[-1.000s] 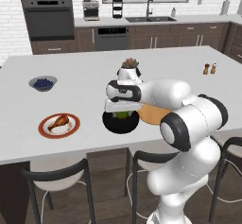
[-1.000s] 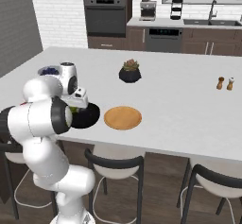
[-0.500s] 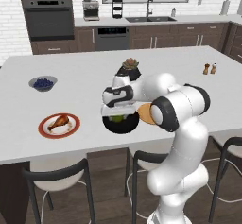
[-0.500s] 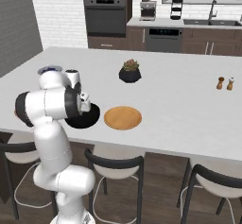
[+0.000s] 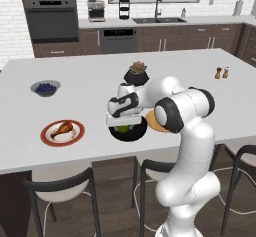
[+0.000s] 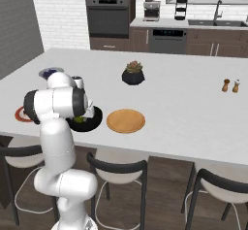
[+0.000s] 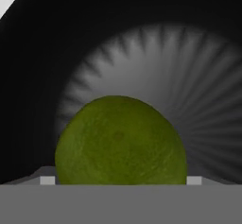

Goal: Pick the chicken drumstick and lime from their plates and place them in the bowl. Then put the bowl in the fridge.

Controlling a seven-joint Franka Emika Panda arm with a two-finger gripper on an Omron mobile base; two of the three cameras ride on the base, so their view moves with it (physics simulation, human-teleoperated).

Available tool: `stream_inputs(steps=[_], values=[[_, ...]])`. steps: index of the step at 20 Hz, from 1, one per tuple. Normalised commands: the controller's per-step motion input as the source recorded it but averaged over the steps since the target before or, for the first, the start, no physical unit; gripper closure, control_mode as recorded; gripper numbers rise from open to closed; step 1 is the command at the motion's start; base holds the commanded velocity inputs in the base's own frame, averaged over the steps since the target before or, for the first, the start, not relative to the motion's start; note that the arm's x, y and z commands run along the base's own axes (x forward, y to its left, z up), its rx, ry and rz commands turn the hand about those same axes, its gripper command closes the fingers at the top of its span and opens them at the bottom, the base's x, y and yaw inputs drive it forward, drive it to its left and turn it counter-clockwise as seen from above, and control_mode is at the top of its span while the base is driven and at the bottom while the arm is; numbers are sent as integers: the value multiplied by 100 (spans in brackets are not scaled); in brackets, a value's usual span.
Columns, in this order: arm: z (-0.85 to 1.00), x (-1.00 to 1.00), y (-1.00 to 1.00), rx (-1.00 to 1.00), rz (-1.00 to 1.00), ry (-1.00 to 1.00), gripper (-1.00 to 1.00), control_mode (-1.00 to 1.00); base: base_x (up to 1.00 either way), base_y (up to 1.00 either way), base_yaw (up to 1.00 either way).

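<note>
The glossy black bowl (image 5: 131, 132) stands near the counter's front edge, and the green lime (image 7: 120, 140) lies on the bowl's floor (image 7: 142, 53). My gripper (image 5: 122, 120) reaches down into the bowl, closed on the lime, its fingertips (image 7: 47, 180) touching it on either side. The chicken drumstick (image 5: 62, 129) rests on the white red-rimmed plate (image 5: 50, 138) to the bowl's left. The tan wooden plate (image 6: 126, 121) lies bare to the bowl's right. The fridge is out of view.
A grey bowl of blueberries (image 5: 45, 87) sits at the far left, a black pot with a succulent (image 5: 137, 73) stands behind the bowl, and two shakers (image 5: 222, 73) are at the far right. Stools (image 5: 60, 186) line the counter's front edge.
The arm's elbow has swung in toward the bowl while the hand stayed low over it. The lime still lies in the bowl between the fingers.
</note>
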Motion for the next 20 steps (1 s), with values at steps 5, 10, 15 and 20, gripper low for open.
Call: stream_inputs(steps=[5, 10, 15, 20], values=[[0, -9, 0, 0, 0, -1, -100, -100, 0, 0, 0], [22, -21, 0, 0, 0, -6, -100, -100, 0, 0, 0], [58, -52, 2, 0, -1, -16, -100, -100, 0, 0, 0], [49, -71, 19, 0, -10, -13, -100, -100, 0, 0, 0]])
